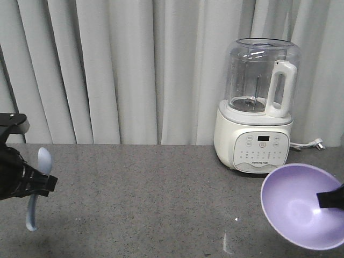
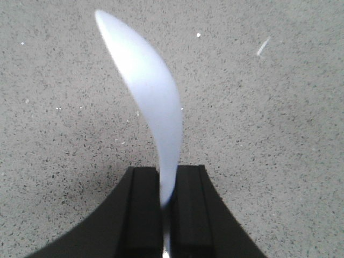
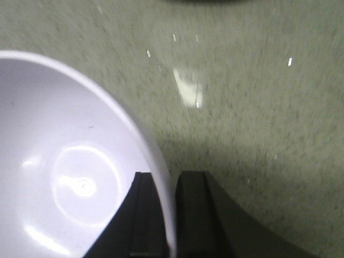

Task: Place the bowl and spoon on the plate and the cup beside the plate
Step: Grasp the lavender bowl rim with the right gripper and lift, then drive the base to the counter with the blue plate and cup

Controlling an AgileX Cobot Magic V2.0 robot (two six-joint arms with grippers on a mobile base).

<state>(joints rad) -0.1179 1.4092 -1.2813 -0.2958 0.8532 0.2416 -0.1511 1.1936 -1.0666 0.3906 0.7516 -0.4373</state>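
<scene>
My left gripper is shut on the spoon, a pale blue-white piece held above the grey counter at the far left. In the left wrist view the spoon sticks out between the two black fingers, scoop away from me. My right gripper is shut on the rim of the lavender bowl, which hangs tilted at the lower right with its inside facing the camera. The right wrist view shows the bowl with its wall pinched between the fingers. The plate and the cup are out of view.
A white blender with a clear jar stands on the grey speckled counter at the back right, its cord plug lying beside it. Grey curtains hang behind the counter.
</scene>
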